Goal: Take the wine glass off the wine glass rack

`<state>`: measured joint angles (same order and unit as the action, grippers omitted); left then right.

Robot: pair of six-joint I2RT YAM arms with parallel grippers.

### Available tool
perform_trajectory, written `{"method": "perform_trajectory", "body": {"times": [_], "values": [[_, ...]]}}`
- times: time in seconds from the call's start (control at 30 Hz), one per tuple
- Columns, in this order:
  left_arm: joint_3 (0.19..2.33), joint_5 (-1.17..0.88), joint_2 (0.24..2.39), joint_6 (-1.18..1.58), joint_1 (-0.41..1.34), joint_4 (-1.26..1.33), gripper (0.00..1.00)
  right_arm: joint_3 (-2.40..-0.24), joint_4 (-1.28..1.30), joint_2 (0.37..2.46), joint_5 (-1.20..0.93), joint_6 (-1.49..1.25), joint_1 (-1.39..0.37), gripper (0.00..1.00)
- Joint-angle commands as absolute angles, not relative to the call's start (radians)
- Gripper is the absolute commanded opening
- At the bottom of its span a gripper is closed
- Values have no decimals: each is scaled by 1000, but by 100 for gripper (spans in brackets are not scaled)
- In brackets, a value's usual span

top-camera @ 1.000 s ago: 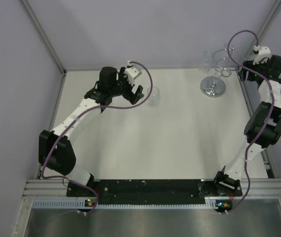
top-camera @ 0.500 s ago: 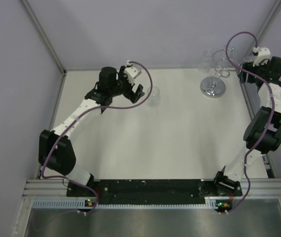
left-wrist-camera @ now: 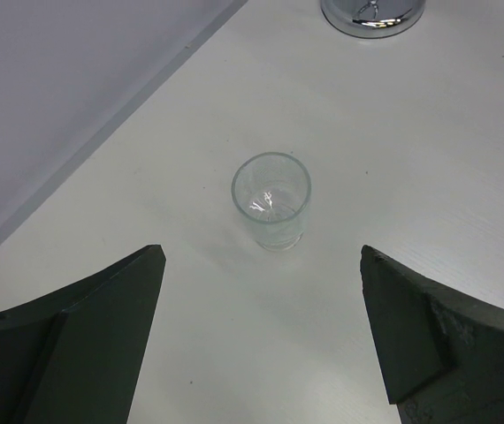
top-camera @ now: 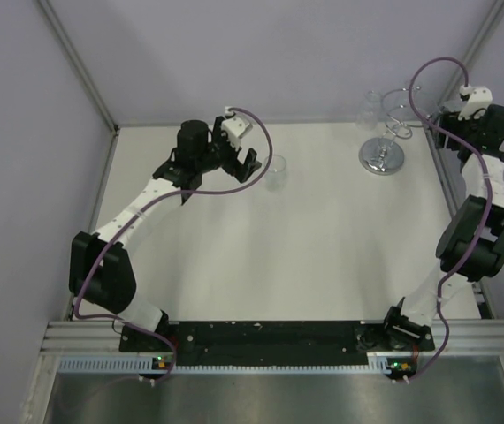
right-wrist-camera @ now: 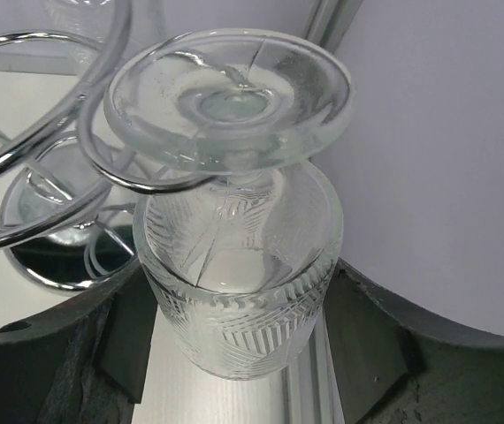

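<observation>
The wine glass [right-wrist-camera: 234, 291] hangs upside down with its foot caught in a wire loop of the rack [right-wrist-camera: 22, 177]. Its bowl sits between the right claw's [right-wrist-camera: 239, 340] fingers [right-wrist-camera: 115, 353], which press on both sides. The left claw [left-wrist-camera: 261, 327] gapes wide and empty, with a small tumbler [left-wrist-camera: 271, 201] standing on the surface [left-wrist-camera: 429, 177] just ahead.

Your left arm reaches forward on the left side with its elbow bent. Its pincer [left-wrist-camera: 261, 256] tilts downward, jaws spread wide. Your right arm stands tall at the far right corner with the wrist raised high. Its pincer [right-wrist-camera: 236, 309] is partly closed, and the fingers seem to press both sides of the wine glass [right-wrist-camera: 234, 97].
</observation>
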<state>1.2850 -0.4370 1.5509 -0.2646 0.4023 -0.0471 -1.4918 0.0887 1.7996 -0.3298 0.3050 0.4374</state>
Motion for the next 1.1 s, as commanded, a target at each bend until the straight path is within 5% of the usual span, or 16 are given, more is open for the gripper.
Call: {"method": "perform_trajectory", "body": {"times": [0.0,0.3,0.6,0.83,1.07], "values": [[1279,-448,1502,-181,405,67,97,-1499,-48,1701,-265,256,477,0],[1316,-497,1500,-221,408,127,96,-1419,67,1539,-356,146,486,0],[1186,-420,1427,-610,518,294,95,-1370,216,1233,-566,-240,335,0],[1164,-385,1474,-848,584,521,86,-1463,-76,1457,-952,-688,140,0],[1180,-287,1574,-951,646,753,73,-1600,-253,1656,-1020,-935,8,0]]}}
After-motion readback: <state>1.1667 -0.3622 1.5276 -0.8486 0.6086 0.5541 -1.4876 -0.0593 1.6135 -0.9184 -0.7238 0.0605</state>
